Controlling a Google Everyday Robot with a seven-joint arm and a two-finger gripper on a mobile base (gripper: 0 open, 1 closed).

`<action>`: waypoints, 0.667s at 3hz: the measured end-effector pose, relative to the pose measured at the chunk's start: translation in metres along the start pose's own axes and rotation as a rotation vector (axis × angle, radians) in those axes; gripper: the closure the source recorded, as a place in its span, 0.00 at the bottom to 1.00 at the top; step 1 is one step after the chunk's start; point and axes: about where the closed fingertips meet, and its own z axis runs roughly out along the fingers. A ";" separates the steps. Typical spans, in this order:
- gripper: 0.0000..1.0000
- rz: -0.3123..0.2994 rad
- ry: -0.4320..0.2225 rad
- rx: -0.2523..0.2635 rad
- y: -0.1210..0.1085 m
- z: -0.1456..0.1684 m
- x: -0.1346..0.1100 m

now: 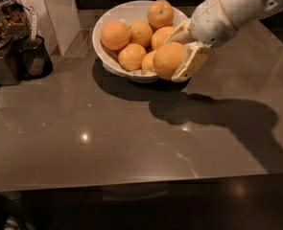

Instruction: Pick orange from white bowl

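The white bowl (pixel 106 56) stands at the back of the dark counter and holds several oranges. My gripper (pixel 182 51) hangs at the bowl's right rim, raised above the counter, reaching in from the upper right. It is shut on a large orange (pixel 169 60), with one cream finger (pixel 191 63) on its right side and the other finger (pixel 178 32) above it. The held orange is lifted over the bowl's front right edge. Other oranges remain in the bowl, such as one at the left (pixel 114 35) and one at the back (pixel 160 13).
A small black cup (pixel 34 57) stands at the left beside a metal appliance (pixel 1 63). A white upright panel (pixel 52 11) stands behind the cup. The arm's shadow (pixel 218 114) lies on the counter to the right. The counter's front edge (pixel 131 181) runs across below.
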 end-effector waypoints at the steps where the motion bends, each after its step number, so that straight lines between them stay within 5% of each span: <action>1: 1.00 0.052 -0.041 0.031 0.039 -0.018 0.000; 2: 1.00 0.071 -0.035 0.073 0.070 -0.037 -0.006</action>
